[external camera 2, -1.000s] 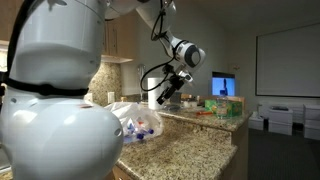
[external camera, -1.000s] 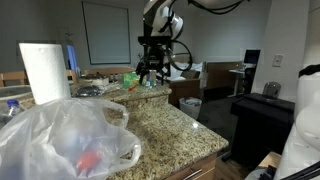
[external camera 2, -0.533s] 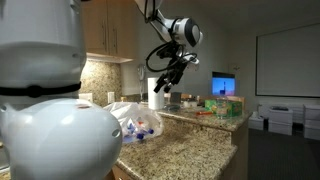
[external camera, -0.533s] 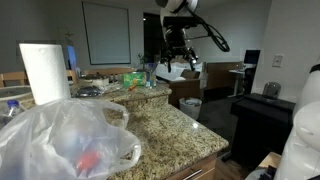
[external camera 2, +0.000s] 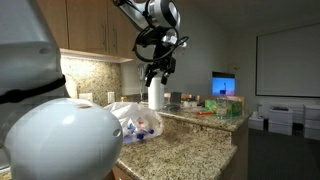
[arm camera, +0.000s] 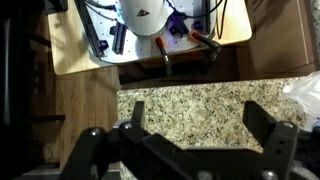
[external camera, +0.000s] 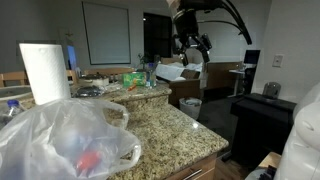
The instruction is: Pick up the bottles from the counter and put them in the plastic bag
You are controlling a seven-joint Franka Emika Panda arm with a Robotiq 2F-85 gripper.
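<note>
In an exterior view we are finding the gripper (external camera: 190, 52) hanging high above the counter (external camera: 175, 128), well apart from the plastic bag (external camera: 60, 135), which is lying crumpled in the foreground near a paper towel roll (external camera: 44, 70). In an exterior view we are noting bottles (external camera 2: 140, 127) sitting inside the bag. In the wrist view we are seeing the fingers (arm camera: 265, 122) spread wide, gripping nothing, with only granite showing between them.

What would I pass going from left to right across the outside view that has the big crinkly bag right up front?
paper towel roll → robot's hand, raised in the air → dark screen → white robot body at the edge. The plastic bag is left out, since it spreads under the roll.
</note>
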